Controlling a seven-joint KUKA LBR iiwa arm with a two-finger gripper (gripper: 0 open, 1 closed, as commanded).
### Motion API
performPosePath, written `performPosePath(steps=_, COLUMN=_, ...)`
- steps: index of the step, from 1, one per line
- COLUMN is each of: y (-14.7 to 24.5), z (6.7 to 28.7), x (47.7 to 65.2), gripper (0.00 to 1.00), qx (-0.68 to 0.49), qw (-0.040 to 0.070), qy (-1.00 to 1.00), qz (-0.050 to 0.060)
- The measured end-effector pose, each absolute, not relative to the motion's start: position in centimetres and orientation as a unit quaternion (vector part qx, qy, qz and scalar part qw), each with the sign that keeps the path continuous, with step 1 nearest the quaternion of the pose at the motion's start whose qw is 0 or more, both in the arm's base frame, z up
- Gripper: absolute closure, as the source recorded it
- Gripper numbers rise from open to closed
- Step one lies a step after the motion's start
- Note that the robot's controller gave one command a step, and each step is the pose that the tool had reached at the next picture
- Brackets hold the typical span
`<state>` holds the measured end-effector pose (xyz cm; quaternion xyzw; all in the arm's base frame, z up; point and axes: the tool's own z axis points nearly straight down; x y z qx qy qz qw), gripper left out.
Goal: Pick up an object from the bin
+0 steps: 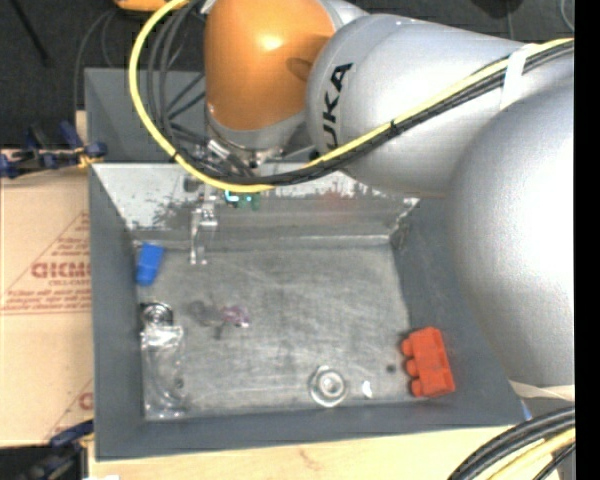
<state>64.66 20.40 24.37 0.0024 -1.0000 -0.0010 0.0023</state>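
Bin, grey sheet metal, rectangular, centre of frame; floor scuffed and mostly bare.

Arm, silver robot arm, entering from the right and crossing the upper half of the frame. Fitted with a rounded orange wrist cover and a looped yellow cable.

Jaws: slim metal parts hang below the orange cover, at the upper left of the bin floor close to the far wall. Whether they are open or closed cannot be told.

Contents:
1. Small blue plastic block, left side of the floor, tilted. It is the item nearest the jaws, lying just below and left of them and apart from them.
2. Clear crumpled plastic piece with a round shiny end, along the left wall, below the blue block.
3. Small pale purple translucent scrap, left of centre; kind uncertain.
4. Round clear ring-shaped item, near the front wall, centre.
5. Tiny white bit, just right of the ring.
6. Red plastic brick with side studs, lower right corner, well apart from the jaws.
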Motion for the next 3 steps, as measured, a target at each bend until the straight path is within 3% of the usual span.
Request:
performPosePath(steps=1, y=11.6, z=10.8, x=58.0, gripper=0.0, qx=0.061, qw=0.004, qy=-0.998, qz=0.002)
performPosePath(steps=2, y=12.0, z=7.2, x=58.1, gripper=0.0, qx=0.06, qw=-0.006, qy=-0.998, qz=-0.003)
performPosePath(steps=3, y=12.1, z=7.7, x=58.5, gripper=1.0, qx=0.058, qw=-0.012, qy=-0.998, qz=-0.004)
